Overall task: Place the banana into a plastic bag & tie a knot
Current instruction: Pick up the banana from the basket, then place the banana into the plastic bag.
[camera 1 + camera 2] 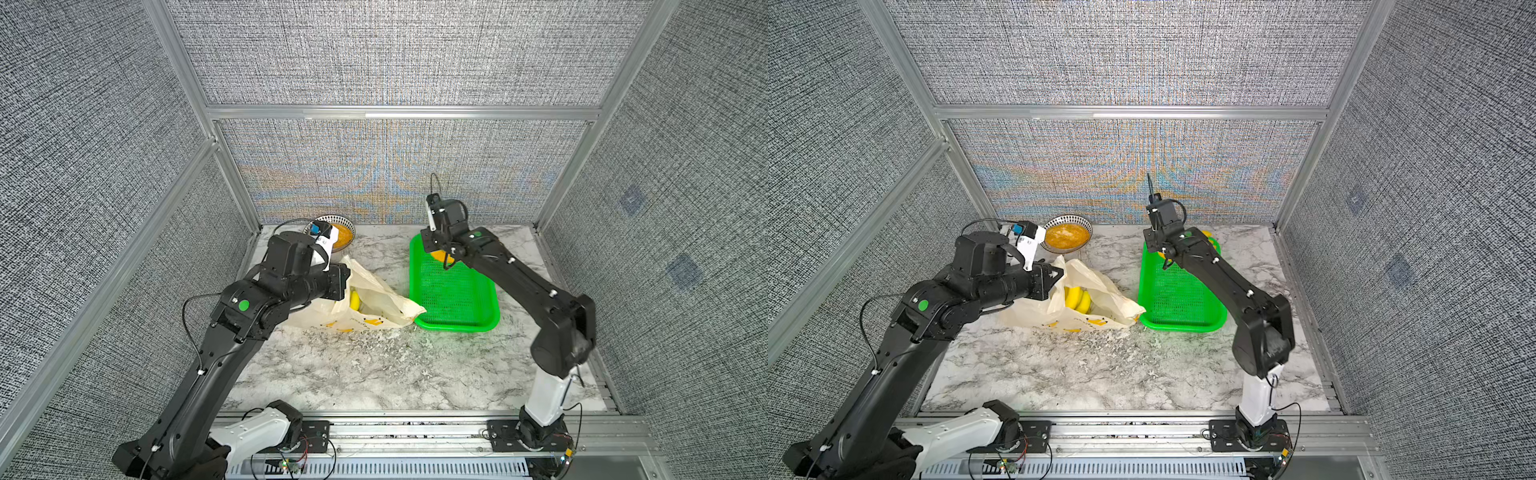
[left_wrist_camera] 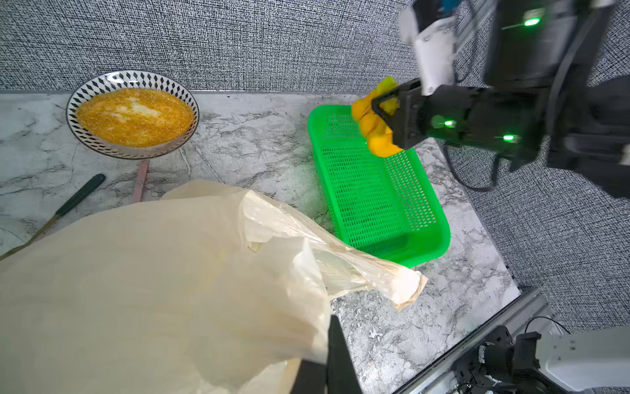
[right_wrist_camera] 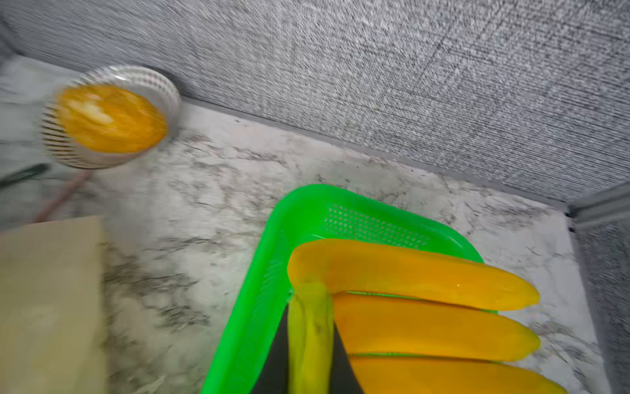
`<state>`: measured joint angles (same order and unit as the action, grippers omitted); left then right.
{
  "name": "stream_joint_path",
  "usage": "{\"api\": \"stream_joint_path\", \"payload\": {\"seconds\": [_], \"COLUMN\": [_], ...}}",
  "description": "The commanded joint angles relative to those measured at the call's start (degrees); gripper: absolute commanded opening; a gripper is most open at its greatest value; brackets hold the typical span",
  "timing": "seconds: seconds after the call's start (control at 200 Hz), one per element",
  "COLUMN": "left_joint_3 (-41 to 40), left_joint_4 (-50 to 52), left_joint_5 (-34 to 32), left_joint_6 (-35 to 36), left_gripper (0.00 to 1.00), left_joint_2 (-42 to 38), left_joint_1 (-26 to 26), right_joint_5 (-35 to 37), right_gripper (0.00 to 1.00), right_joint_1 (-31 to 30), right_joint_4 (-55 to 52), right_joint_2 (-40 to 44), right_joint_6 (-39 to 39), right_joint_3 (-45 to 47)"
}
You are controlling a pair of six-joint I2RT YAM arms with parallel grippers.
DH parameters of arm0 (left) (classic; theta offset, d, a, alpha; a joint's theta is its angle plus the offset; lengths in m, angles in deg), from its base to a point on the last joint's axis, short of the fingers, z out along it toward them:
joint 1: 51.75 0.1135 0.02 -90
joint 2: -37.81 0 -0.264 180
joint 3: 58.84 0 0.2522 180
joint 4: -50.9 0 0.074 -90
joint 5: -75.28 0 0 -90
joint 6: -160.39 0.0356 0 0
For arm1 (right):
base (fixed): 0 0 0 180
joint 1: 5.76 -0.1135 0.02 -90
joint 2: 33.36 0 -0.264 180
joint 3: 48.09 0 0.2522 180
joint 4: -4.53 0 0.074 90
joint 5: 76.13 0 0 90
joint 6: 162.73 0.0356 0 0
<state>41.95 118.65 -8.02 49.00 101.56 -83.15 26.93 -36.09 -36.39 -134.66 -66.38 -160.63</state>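
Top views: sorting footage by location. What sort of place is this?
Likely a robot lab cell: grey woven wall panels in aluminium framing, two black robot arms on a metal rail, marble-patterned tabletop.

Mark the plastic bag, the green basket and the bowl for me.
plastic bag (image 1: 1096, 277): in a top view, on its upper flap.
green basket (image 1: 1169, 301): in a top view, on its bare mesh floor.
bowl (image 2: 129, 77): left wrist view, on its patterned rim.

Black arms (image 1: 216, 365), white base links (image 1: 253, 430), green dots (image 1: 244, 305)
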Motion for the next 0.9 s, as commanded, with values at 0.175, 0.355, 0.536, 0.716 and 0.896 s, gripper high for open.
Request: {"api": "stream_joint_path", "payload": {"seconds": [0.175,0.355,0.536,0.716,0.896], "left_joint_3": [0.3,-0.1,0.1,0.2,-0.4], "left_joint_4": [-0.1,-0.6,-0.5,-0.7,-1.2], "left_joint_5": [-2.7,-2.7,-2.7,-2.7,-2.2], "left_joint_6": [0.9,0.9,1.2,1.4,1.3], "left_gripper": [0.0,0.0,0.0,0.0,0.0], "left_joint_2": [0.3,0.2,-0.1,-0.4,-1.4], "left_joint_1": [0.1,0.1,0.1,0.1,0.1], "right_joint_5": [-37.8,-57.2,-64.8,-64.0,-63.2], "right_gripper": [0.0,0.0,0.0,0.0,0.0], "right_joint_1": [1.2,1.3,0.1,-4.3,-7.3], "right_joint_4": [16.2,38.8,67.0,76.4,78.7], "right_joint_2": [22.7,30.3,33.2,33.5,31.9], "right_joint_6": [12.7,33.5,57.8,66.5,67.6], "right_joint_3": [14.9,25.3,34.0,36.8,38.8]}}
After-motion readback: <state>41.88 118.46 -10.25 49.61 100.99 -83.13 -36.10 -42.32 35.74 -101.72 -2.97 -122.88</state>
